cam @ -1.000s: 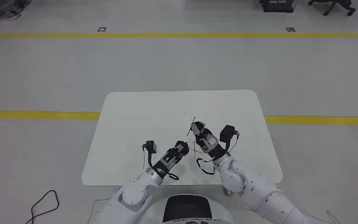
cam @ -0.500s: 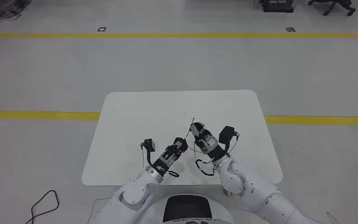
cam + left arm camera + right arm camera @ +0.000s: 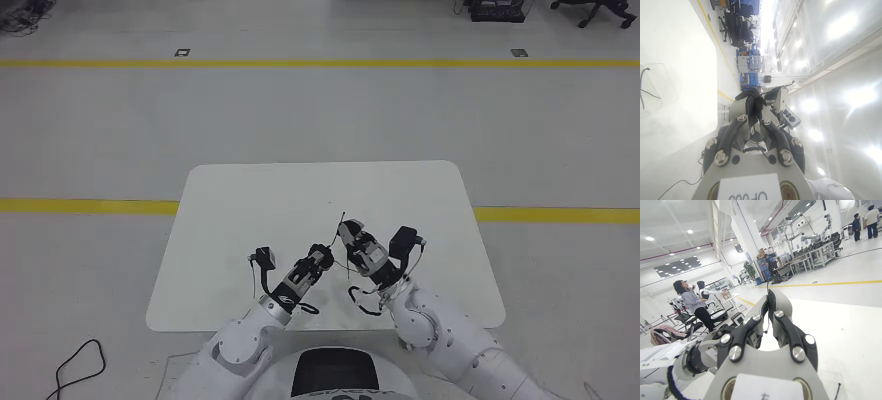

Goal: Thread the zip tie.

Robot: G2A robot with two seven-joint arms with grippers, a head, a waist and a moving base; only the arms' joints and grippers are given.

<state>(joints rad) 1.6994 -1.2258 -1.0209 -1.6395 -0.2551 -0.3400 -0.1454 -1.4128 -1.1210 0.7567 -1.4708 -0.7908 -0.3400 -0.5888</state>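
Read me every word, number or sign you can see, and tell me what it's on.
White tag on the left pincer: cut off at the edge, upside down, something like "OP00".
White sticker on the right pincer, which holds the zip tie: cut off too, unreadable.
Small print on a white casing: too blurred.
No text reads whole.

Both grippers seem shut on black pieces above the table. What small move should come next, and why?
Probably nudge the right gripper so its zip tie tip nears the black piece pinched in the left gripper. Both are shut and close together above the table; the tip juts free beyond its grip, threaded into nothing.
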